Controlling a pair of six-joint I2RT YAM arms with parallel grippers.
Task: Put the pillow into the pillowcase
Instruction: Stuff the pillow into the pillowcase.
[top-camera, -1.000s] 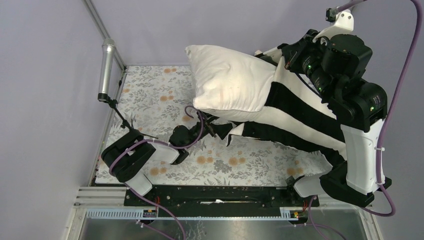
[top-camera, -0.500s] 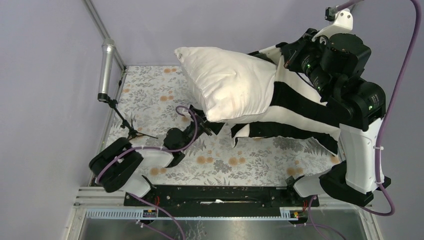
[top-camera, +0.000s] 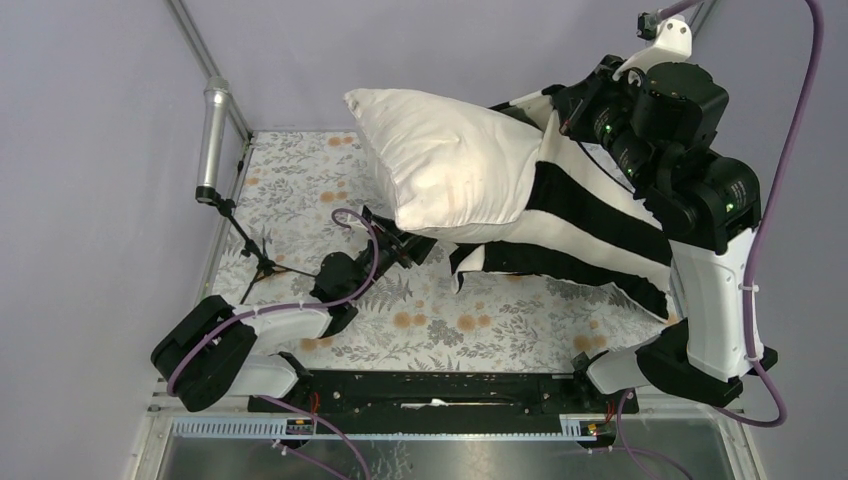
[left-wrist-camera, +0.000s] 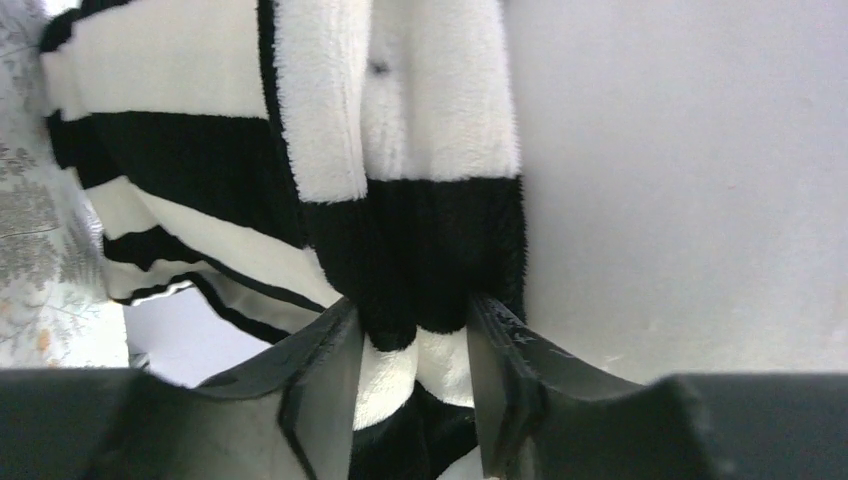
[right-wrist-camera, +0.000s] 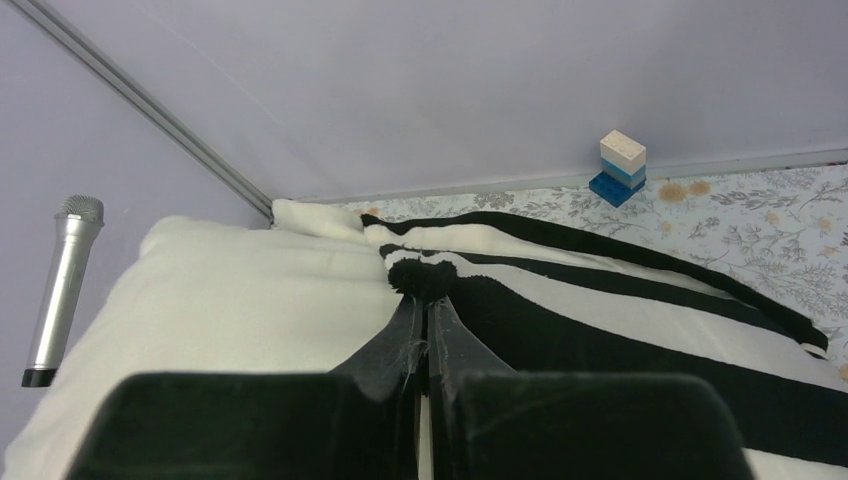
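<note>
My left gripper (left-wrist-camera: 410, 335) has closed its two fingers on a hanging fold of the pillowcase (left-wrist-camera: 420, 230). Black and white pile is bunched between them at the sleeve's open end, under the pillow's near edge. My right gripper (right-wrist-camera: 426, 305), raised high at the far right, is pinched tight on the pillowcase's upper hem, with a black tuft at its tips. The pillow (top-camera: 450, 165) hangs above the table. Its right part is inside the striped sleeve, and its larger left part is bare, jutting out over the floral table cover (top-camera: 300, 190).

Against a second ago, the pillow's free corner has swung farther left and a little higher. The left forearm has shifted a little to the left, and that arm's elbow has slid out towards the table's near left corner. The right arm has tipped slightly back and left. A microphone (top-camera: 213, 135) on its stand at the left edge stands as before. A small stack of toy bricks (right-wrist-camera: 621, 167) sits at the far edge.
</note>
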